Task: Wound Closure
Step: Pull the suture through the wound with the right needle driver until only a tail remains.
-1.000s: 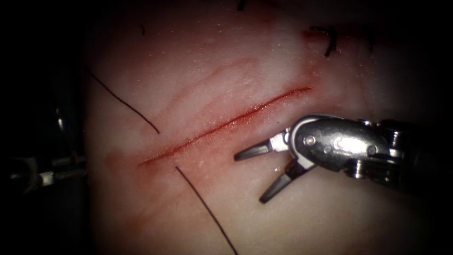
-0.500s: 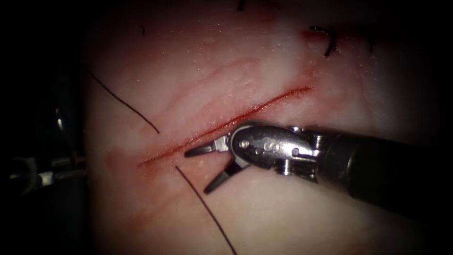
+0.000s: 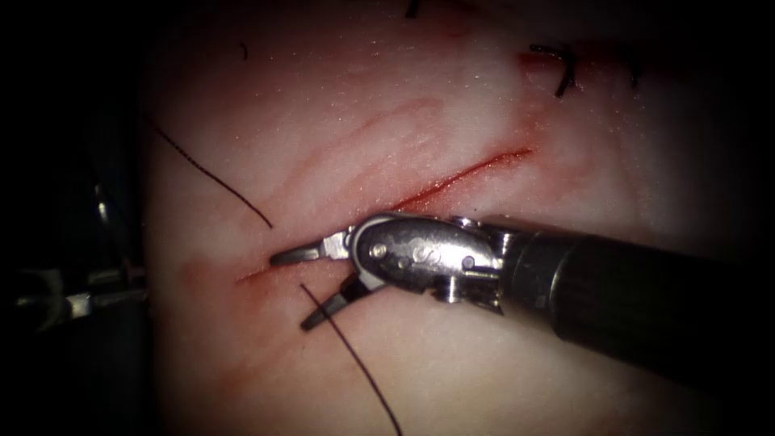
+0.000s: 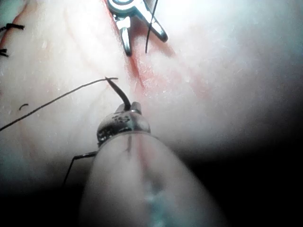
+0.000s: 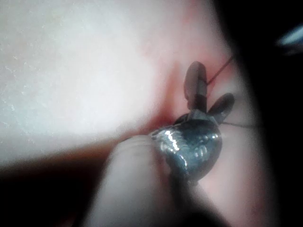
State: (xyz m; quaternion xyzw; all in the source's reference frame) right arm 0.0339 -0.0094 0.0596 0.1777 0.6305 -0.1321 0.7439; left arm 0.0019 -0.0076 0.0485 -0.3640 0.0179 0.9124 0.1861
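The cut (image 3: 452,182) runs as a slanted red line across the pale tissue (image 3: 404,97). Dark thread (image 3: 214,182) lies left of the cut and comes out again on the right side (image 3: 355,363). My right tool (image 3: 291,291) reaches in along the cut to its lower left end. Its jaws are open, with the thread's exit point between them; they also straddle the thread in the left wrist view (image 4: 145,44) and the right wrist view (image 5: 210,87). My left tool (image 4: 124,111) is shut on the dark curved needle (image 4: 118,92), held off the tissue with thread trailing from its end.
Finished stitches with short cut ends (image 3: 565,73) sit beyond the far end of the cut. Red fluid stains the tissue around the cut's lower left end (image 3: 202,278). The left tool's shaft (image 3: 81,303) lies in the dark past the tissue's left edge.
My right tool has slid left along the cut until its open jaws straddle the thread on the right side. The left tool and needle have stayed put.
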